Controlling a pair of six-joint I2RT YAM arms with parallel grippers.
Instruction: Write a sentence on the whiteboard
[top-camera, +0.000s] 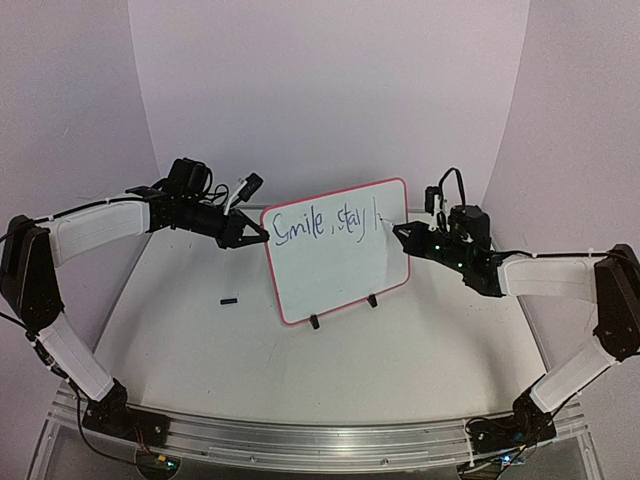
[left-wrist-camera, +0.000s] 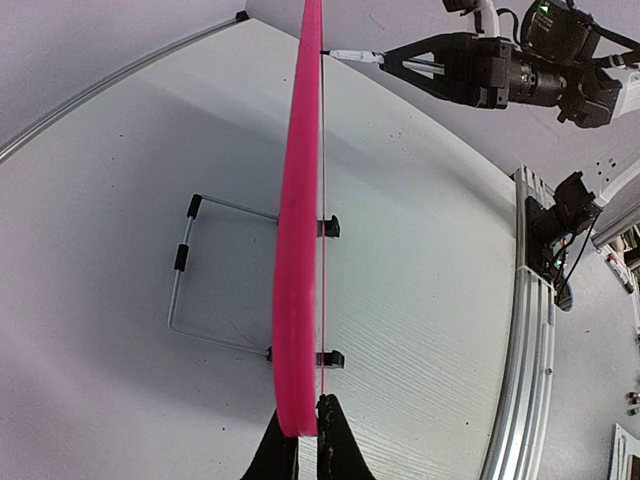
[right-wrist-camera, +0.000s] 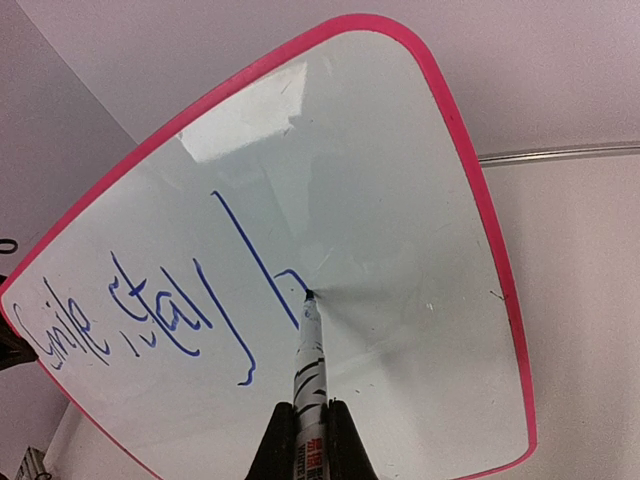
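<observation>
The whiteboard, white with a red-pink frame, stands upright mid-table on two black clip feet. Blue lettering, the sentence, reads "Smile, stay" followed by a tall stroke with a small hook. My left gripper is shut on the board's left edge; its wrist view shows the pink frame edge-on between the fingertips. My right gripper is shut on a white marker, whose tip touches the board at the end of the last stroke of the sentence.
A small black cap lies on the table left of the board. A wire stand props the board from behind. An aluminium rail runs along the near edge by the arm bases. White walls close in the back and sides.
</observation>
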